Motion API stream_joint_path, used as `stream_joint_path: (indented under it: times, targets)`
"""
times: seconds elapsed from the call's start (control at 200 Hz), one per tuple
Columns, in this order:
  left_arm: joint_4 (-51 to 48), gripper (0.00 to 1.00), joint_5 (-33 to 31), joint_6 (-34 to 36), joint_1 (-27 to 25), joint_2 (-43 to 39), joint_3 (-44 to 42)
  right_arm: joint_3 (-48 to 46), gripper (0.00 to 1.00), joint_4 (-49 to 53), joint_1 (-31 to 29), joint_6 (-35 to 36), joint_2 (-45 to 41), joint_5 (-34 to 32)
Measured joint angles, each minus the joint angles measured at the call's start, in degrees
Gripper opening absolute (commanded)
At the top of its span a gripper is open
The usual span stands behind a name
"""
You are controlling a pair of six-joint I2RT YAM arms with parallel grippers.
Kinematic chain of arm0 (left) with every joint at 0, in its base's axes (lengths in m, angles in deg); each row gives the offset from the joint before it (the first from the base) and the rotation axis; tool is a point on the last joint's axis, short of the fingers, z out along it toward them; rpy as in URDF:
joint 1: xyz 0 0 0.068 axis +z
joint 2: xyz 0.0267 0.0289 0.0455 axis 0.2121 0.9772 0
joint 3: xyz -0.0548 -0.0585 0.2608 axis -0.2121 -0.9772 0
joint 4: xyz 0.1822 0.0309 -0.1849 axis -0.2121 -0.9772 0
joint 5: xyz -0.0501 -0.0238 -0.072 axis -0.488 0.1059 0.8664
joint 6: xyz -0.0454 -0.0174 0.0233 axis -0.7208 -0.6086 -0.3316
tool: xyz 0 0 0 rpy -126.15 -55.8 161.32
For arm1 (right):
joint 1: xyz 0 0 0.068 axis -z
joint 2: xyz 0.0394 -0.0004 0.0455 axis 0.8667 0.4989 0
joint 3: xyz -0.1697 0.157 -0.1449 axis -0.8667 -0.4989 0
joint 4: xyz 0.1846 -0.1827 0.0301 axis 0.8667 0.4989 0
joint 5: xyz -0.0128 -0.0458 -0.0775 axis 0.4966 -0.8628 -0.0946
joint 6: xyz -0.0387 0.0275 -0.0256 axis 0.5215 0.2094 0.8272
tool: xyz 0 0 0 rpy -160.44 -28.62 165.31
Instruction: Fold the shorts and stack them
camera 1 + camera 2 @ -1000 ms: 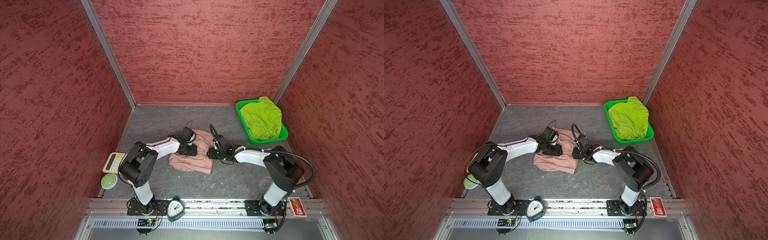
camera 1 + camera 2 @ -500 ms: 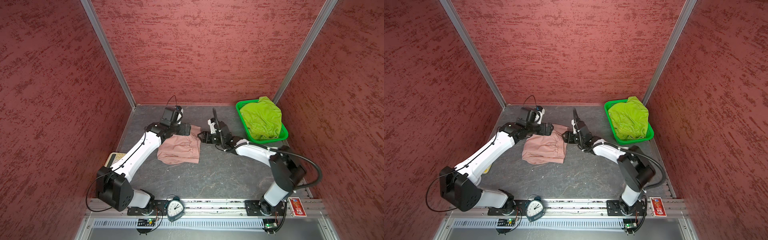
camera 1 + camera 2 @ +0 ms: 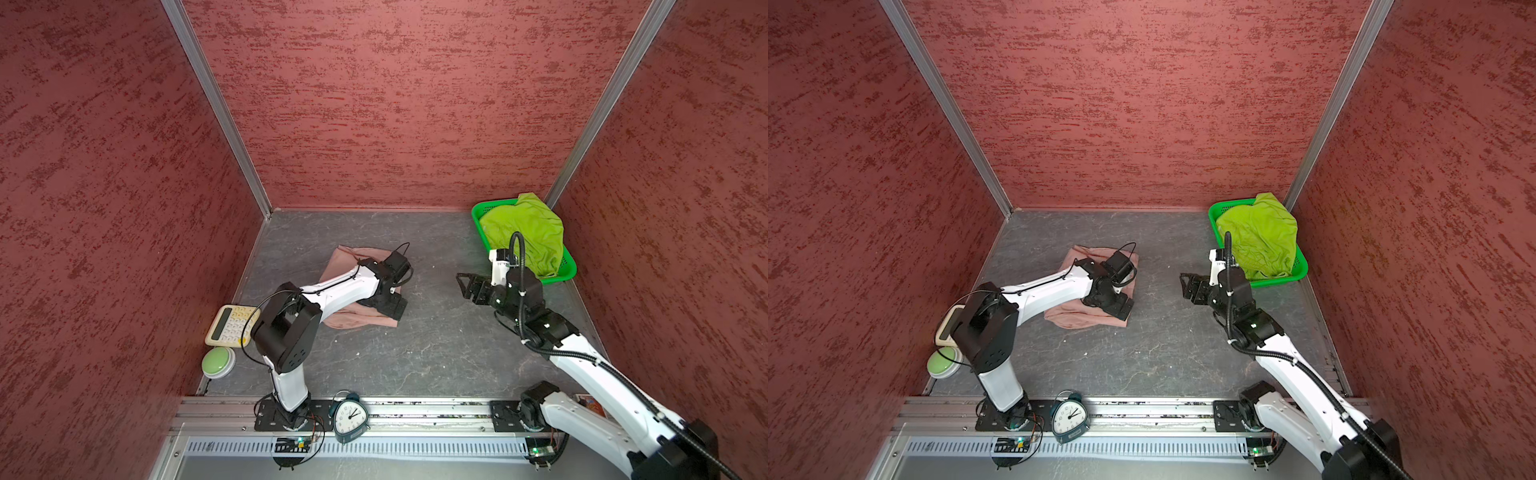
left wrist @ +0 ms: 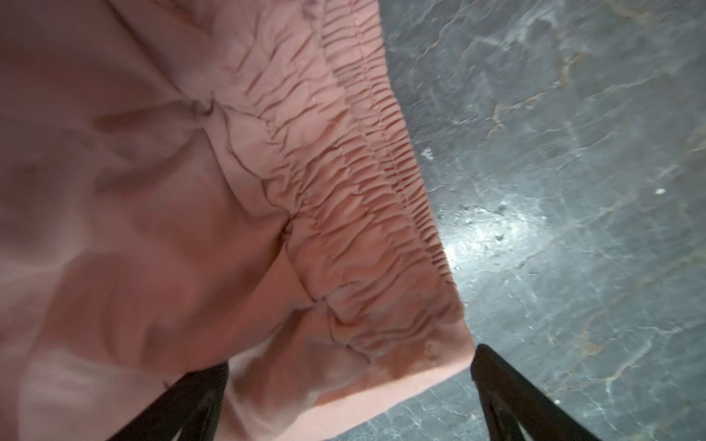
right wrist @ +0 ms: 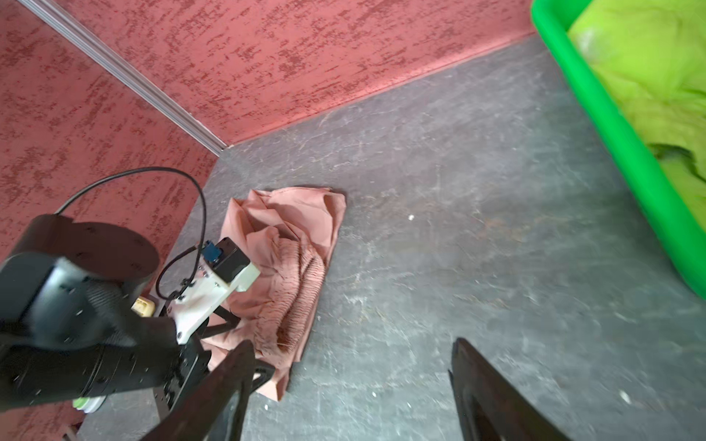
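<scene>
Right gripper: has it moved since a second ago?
Yes. The right gripper has drawn away from the dusty pink cloth shorts, toward the bright green perforated plastic basket.

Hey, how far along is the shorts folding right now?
Done so far: the pink shorts look partly folded on the table. In hand: nothing gripped; the left gripper hangs open over their waistband corner, the right gripper is open and empty. Left: the lime green shorts sit bunched in the green basket, unfolded and unstacked.

grey tabletop (image 3: 436,353): pink shorts (image 3: 345,259), basket (image 3: 559,277), calculator (image 3: 230,326)
</scene>
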Motion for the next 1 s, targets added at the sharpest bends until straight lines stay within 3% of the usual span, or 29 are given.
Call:
stream_joint_path:
  times: [0.23,0.456,0.516,0.536,0.556,0.606,0.822,1.002]
  targets:
    - [1.4,0.99,-2.2,0.5,1.9,5.5,0.6,-1.0,0.82,1.6,0.2,-0.2,-0.6,0.0]
    - [5.4,0.99,-2.3,4.1,13.7,7.3,2.5,-1.0,0.82,1.2,0.2,-0.4,0.5,0.8]
    - [6.2,1.0,-2.3,5.5,17.0,9.1,4.7,-1.1,0.82,1.1,0.2,-0.4,0.8,1.0]
    - [6.4,0.91,-2.3,6.1,18.1,9.9,5.8,-1.1,0.82,1.1,0.2,-0.5,0.9,1.0]
    - [6.7,0.88,-2.4,6.7,19.2,10.7,6.9,-1.1,0.82,1.0,0.2,-0.5,1.0,1.0]
    - [7.4,1.0,-2.0,8.6,21.5,12.6,9.5,-1.1,0.82,1.0,0.2,-0.5,1.3,1.0]
    - [4.9,0.99,-1.2,14.1,28.9,22.5,25.9,-1.1,0.81,-1.0,0.2,-0.9,2.9,2.4]
    - [3.3,0.99,-1.4,18.0,31.8,23.8,28.5,-1.0,0.82,-1.5,0.2,-0.8,3.5,3.3]
